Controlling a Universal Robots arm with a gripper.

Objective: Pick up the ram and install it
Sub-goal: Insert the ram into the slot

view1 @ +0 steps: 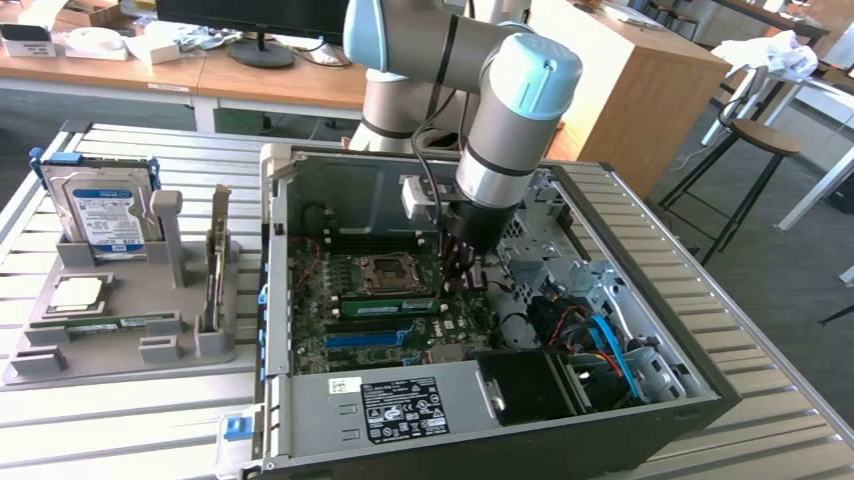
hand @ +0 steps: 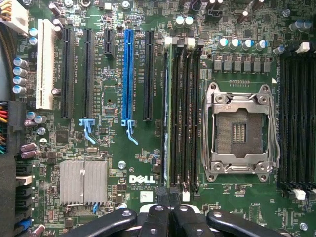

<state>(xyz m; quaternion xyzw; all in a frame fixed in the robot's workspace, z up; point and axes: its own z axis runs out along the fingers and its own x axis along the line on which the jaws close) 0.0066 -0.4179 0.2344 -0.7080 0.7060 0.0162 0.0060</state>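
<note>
The ram (view1: 387,305) is a long green stick standing on edge in a memory slot beside the empty processor socket (view1: 387,270), inside the open computer case. In the wrist view the ram (hand: 166,123) shows edge-on as a thin green-blue line in the outermost of the black slots (hand: 185,113). My gripper (view1: 461,272) reaches down into the case at the end of the ram on the exterior view's right. In the wrist view the gripper (hand: 169,195) is shut, its black fingertips pressed together right over that end of the stick. Whether they touch it I cannot tell.
A grey holder (view1: 120,345) at the exterior view's left carries a hard drive (view1: 107,210), a square silver processor chip (view1: 78,292) and a thin board standing on edge (view1: 214,265). Cables (view1: 601,335) and the power supply (view1: 400,405) crowd the case's near side. A heatsink (hand: 83,181) sits on the motherboard.
</note>
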